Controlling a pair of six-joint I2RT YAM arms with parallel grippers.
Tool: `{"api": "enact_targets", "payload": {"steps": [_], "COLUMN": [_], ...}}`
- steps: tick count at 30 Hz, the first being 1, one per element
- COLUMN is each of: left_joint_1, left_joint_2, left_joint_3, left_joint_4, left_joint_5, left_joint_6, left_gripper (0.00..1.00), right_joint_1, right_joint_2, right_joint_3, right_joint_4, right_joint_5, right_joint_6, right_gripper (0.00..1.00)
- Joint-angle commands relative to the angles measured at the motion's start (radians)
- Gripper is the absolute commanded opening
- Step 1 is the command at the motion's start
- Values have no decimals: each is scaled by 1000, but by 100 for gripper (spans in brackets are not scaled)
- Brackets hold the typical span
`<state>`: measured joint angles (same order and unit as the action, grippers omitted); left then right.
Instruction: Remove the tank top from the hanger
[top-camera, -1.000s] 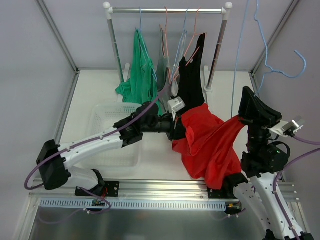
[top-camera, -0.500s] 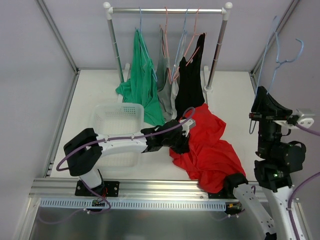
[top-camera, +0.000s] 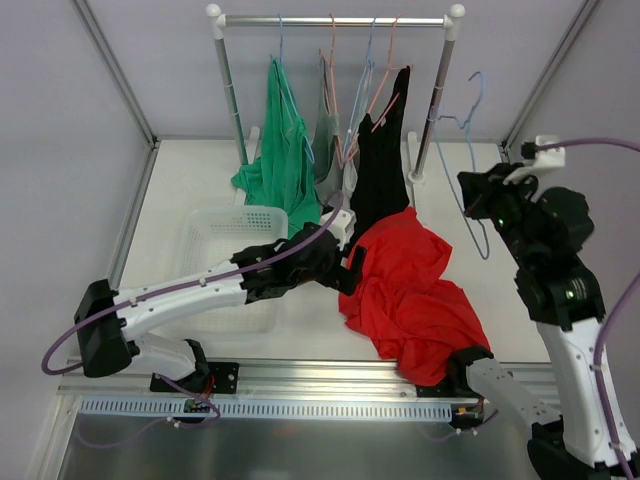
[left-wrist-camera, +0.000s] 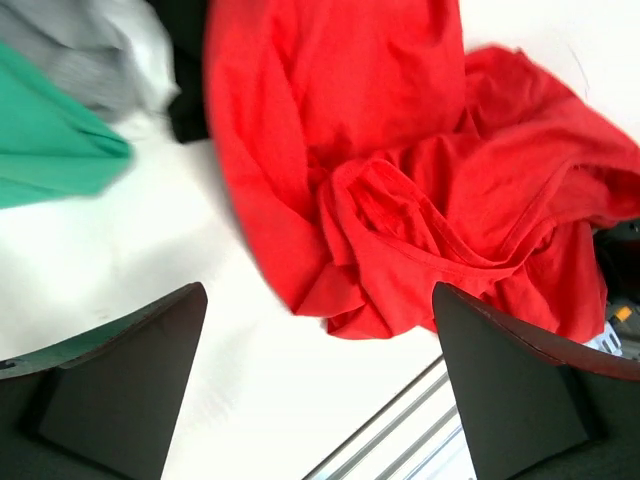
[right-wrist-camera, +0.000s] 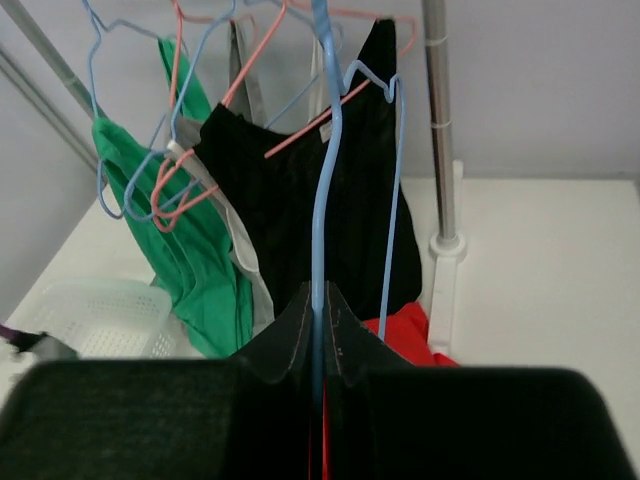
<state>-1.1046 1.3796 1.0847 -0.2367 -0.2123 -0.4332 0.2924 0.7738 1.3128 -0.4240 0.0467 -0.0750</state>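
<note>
The red tank top (top-camera: 405, 290) lies crumpled on the white table, off the hanger; in the left wrist view the same red cloth (left-wrist-camera: 400, 150) fills the upper right. My left gripper (top-camera: 350, 262) hovers at its left edge, open (left-wrist-camera: 318, 300), with nothing between the dark fingers (left-wrist-camera: 120, 380). My right gripper (top-camera: 478, 200) is raised at the right, shut (right-wrist-camera: 326, 295) on the wire of the bare light-blue hanger (top-camera: 465, 150), which stands upright (right-wrist-camera: 322, 180) in front of the rack's right post.
A clothes rack (top-camera: 335, 20) at the back carries a green garment (top-camera: 283, 150), a grey one (top-camera: 325, 135) and a black one (top-camera: 383, 160) on wire hangers. A white mesh basket (top-camera: 225, 250) sits partly beneath the left arm. A metal rail (top-camera: 300, 375) runs along the near edge.
The left gripper opened and let go of the red tank top, which now rests on the table. The right arm swung the bare blue hanger leftward toward the rack.
</note>
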Motion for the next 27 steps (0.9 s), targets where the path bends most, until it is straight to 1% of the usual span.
{"api": "enact_targets", "payload": {"steps": [1,4,5,6,10,11,12,14,19,22,27], "left_joint_1": [8,14,18,25,51,52,54,52,54,54,54], "left_joint_2": [-105,-180,-198,-233,-323,-349,-359,-388,-429,-433,-430], "left_joint_3": [46,29,24,8,-63,-75,-100,-124,-192,-204,-197], "left_joint_4": [-160,-237,-257,-274,-289,-291,-293,-297,-300,-300,-299], "left_joint_5": [-132,-197,-232,-245,-254,-256,-254,-253,-263,-262,-260], "left_joint_6": [39,39,31,27,31,30,28,21,-13,-18,-21], "left_gripper": [99,99,98,99,99,99,99,99,99,99,99], "right_joint_1": [4,4,4,4,5,5,5,5,5,5,5], "right_joint_2": [105,185,243,267,381,424,444,473,527,567,648], "right_joint_3": [40,77,110,123,187,209,250,288,374,402,420], "right_joint_4": [45,109,122,157,238,243,249,248,249,266,344], "right_joint_5": [-102,-116,-119,-110,-61,-53,-19,-2,42,50,67], "right_joint_6": [52,55,49,46,20,5,-2,-17,-42,-68,-111], "right_gripper": [0,0,0,0,0,0,1,0,0,0,0]}}
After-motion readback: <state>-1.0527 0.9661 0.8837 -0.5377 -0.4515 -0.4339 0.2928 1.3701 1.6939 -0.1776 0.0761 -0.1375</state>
